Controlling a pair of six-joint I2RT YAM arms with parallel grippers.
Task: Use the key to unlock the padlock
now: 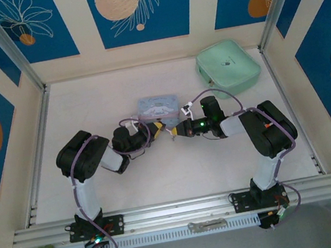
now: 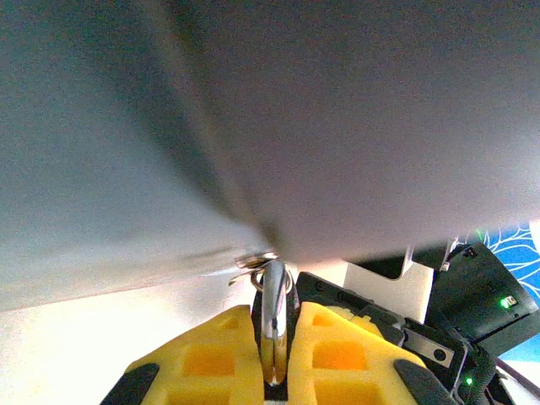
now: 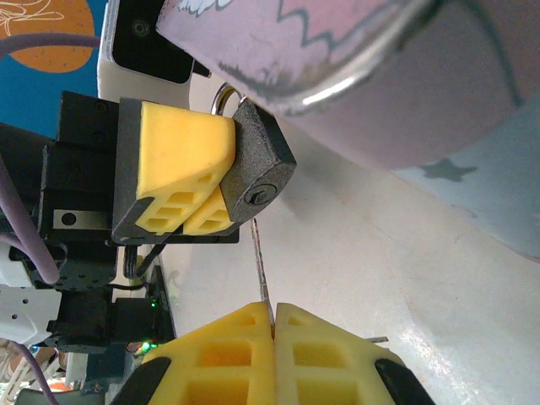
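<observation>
Padlock [image 3: 263, 164] — pinched shut in left pincer [image 2: 272, 363], shackle [image 2: 272, 308] hooked at tin box [image 3: 380, 76] just ahead. Keyhole [image 3: 257, 196] facing right pincer [image 3: 272, 325], closed on key [image 3: 262, 270]; blade tip just short of keyhole. Insertion in hand — needs fine lining-up, straight push, then twist.

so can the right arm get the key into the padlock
Likely yes: the right gripper holds the key aimed at the padlock, keyhole facing it in the left gripper, nothing between.
</observation>
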